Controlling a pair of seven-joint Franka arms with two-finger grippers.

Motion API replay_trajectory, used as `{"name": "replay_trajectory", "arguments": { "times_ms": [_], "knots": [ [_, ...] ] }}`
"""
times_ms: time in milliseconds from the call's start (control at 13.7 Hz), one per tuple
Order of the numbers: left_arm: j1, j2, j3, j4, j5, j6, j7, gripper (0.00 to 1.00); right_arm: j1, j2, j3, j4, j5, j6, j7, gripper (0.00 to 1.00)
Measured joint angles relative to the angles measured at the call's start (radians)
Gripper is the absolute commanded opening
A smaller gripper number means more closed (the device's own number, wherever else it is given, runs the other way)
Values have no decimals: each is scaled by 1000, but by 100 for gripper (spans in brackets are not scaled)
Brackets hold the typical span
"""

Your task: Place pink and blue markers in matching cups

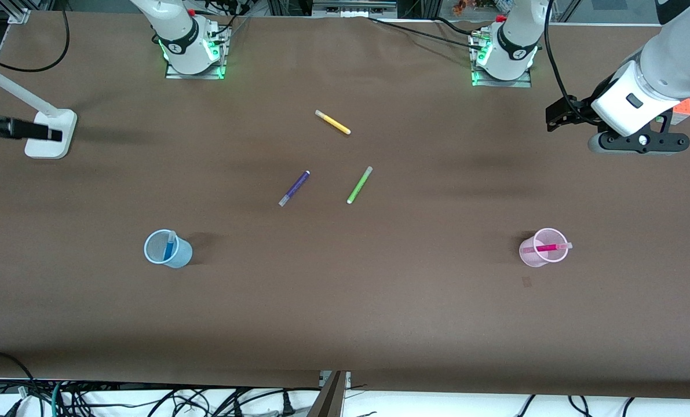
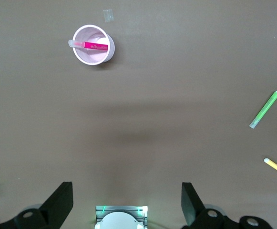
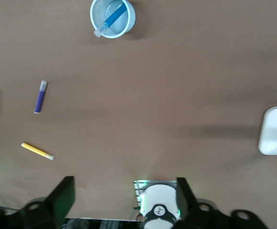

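Blue cup [image 1: 167, 249]: we find it upright on the table toward the right arm's end, among the things nearest the front camera.
Blue marker [image 1: 169, 247]: we see it standing tilted inside the blue cup, its pale cap leaning on the rim.
Pink cup [image 1: 544, 248]: we place it upright toward the left arm's end, about as near the front camera as the blue cup and well apart from it.
Pink marker [image 1: 547, 248]: we see it lying across the mouth of the pink cup, its pale cap poking just over the rim.
Purple pen [image 1: 294, 188]: we find it flat on the table near the middle, farther from the front camera than both cups.
Green pen [image 1: 360, 185]: we see it lying just beside the purple pen, apart from it.
Yellow pen [image 1: 332, 122]: we place it farther still, closest of the pens to the arms' bases.
Left gripper [image 2: 127, 202]: we see it raised over bare table at the left arm's end, fingers spread apart and holding nothing.
Right gripper [image 3: 124, 195]: we see it up over the table near its own base, fingers parted and empty.
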Motion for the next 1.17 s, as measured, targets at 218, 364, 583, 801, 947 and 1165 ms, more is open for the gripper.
{"name": "replay_trajectory", "arguments": {
  "times_ms": [218,364,583,801,947,1165],
  "knots": [
    [-3,0,-6,0,0,23,0,100,19,-21,0,-1,-28,0,-1,100],
    [-4,1,-7,0,0,36,0,100,30,-17,5,-6,-49,0,-2,100],
    [-3,7,-6,3,0,46,-1,100,37,-18,43,-8,-87,-25,-2,100],
    [-3,26,-6,8,36,56,-2,100,40,-45,93,-31,-139,-36,-1,100],
    [-2,32,-6,14,44,74,-2,100,42,-70,99,-61,-142,-28,-1,100],
    [-3,31,-15,40,41,85,2,100,53,-148,100,-184,-142,76,-1,100]
  ]
}}
